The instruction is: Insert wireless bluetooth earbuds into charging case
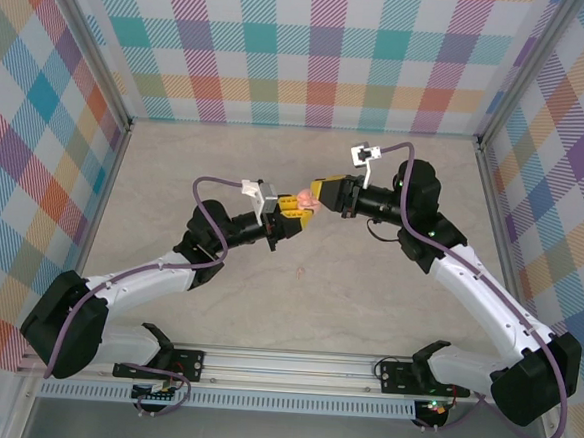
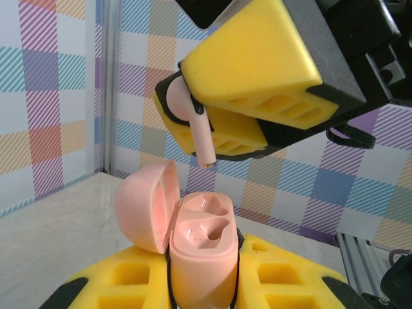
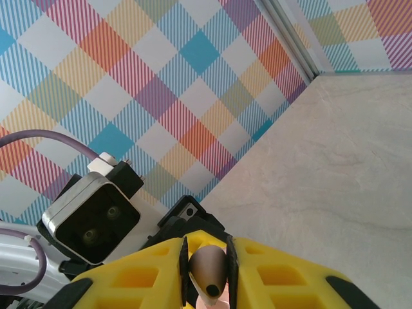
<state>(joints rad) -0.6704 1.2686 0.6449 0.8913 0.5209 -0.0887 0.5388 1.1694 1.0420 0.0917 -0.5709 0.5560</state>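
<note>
Enclosure: checked walls (image 1: 314, 50) on three sides, over a pale stone-patterned desk (image 1: 154, 189). Both arms reach to mid-frame in the top view, with their tips nearly touching above the desk.

Left claw (image 1: 292, 217): closed narrow on the lower half of the pink case (image 2: 199, 251). The lid (image 2: 148, 206) is swung open to the left and both sockets (image 2: 205, 222) are empty.

Right claw (image 1: 321, 194): pinching one pink earbud (image 2: 198, 132) by its rounded head. The stem hangs free, just above the case and slightly left of the sockets.

Assessment: both items look light, hard and glossy, so they are likely to slip. The case is best held by the sides of its base, clear of the hinge. The earbud is best held at the head, so the stem leads into the socket.
</note>
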